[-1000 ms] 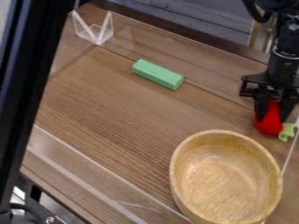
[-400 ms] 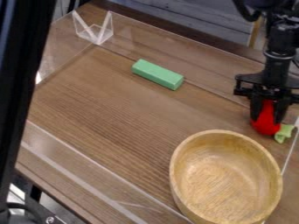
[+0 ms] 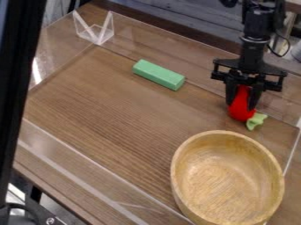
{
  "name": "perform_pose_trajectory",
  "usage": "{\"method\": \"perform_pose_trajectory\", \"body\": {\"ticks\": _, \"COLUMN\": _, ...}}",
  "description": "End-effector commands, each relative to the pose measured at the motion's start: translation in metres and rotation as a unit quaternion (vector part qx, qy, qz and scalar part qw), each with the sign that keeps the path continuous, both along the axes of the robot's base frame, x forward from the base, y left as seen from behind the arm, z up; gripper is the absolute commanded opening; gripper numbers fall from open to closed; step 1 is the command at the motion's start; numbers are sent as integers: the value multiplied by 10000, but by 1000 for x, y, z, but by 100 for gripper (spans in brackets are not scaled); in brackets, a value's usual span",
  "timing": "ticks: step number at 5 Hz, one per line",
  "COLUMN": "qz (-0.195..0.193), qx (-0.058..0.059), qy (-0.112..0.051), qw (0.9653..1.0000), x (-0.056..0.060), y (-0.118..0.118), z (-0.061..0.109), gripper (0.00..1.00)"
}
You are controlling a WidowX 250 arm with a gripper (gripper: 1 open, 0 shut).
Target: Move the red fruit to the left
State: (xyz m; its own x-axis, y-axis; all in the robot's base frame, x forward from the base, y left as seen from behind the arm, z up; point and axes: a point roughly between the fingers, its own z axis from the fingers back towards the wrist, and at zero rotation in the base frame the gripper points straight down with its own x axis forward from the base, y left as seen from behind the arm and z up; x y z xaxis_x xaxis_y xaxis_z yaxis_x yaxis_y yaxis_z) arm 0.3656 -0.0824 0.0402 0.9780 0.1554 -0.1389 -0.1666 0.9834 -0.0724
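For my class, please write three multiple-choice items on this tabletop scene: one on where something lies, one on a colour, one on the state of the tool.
1. Where is the wooden bowl?
A. near front right corner
B. at the back left
C. on top of the green block

2. What colour is the flat block?
A. blue
B. green
C. yellow

3. What is the tool doing?
A. hanging open over the bowl
B. shut on the red fruit
C. gripping the block

Answers:
1 A, the bowl fills the picture's lower right part of the table.
2 B, the block is plain green.
3 B, the black fingers close on the fruit's sides, beyond the bowl's far rim.
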Motion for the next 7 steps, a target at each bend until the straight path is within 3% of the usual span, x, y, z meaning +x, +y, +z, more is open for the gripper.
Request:
{"method": "perform_pose_trajectory", "body": {"ticks": 1, "qz": 164, "qx": -167, "qy": -561, "qw": 9982, "x": 11, "y": 4, "z": 49, "gripper": 0}}
{"method": "perform_pose_trajectory", "body": {"ticks": 2, "qz": 355, "qx": -267, "qy": -734, "qw": 9963, "x": 10, "y": 13, "z": 71, "gripper": 0}}
{"method": "perform_pose_trajectory", "body": {"ticks": 3, "qz": 748, "qx": -276, "qy": -936, "qw": 9924, "x": 3, "y": 34, "z": 94, "gripper": 0}}
{"method": "perform_pose_trajectory", "body": {"ticks": 4, "qz": 1018, "qx": -288, "qy": -986, "qw": 9895, "x": -9, "y": 35, "z": 118, "gripper": 0}}
{"method": "perform_pose_trajectory", "body": {"ticks": 6, "qz": 1123, "qx": -264, "qy": -918, "qw": 9891, "x": -27, "y": -5, "z": 140, "gripper": 0}}
{"method": "perform_pose_trajectory", "body": {"ticks": 7, "qz": 880, "qx": -258, "qy": -864, "qw": 9920, "x": -31, "y": -22, "z": 135, "gripper": 0}}
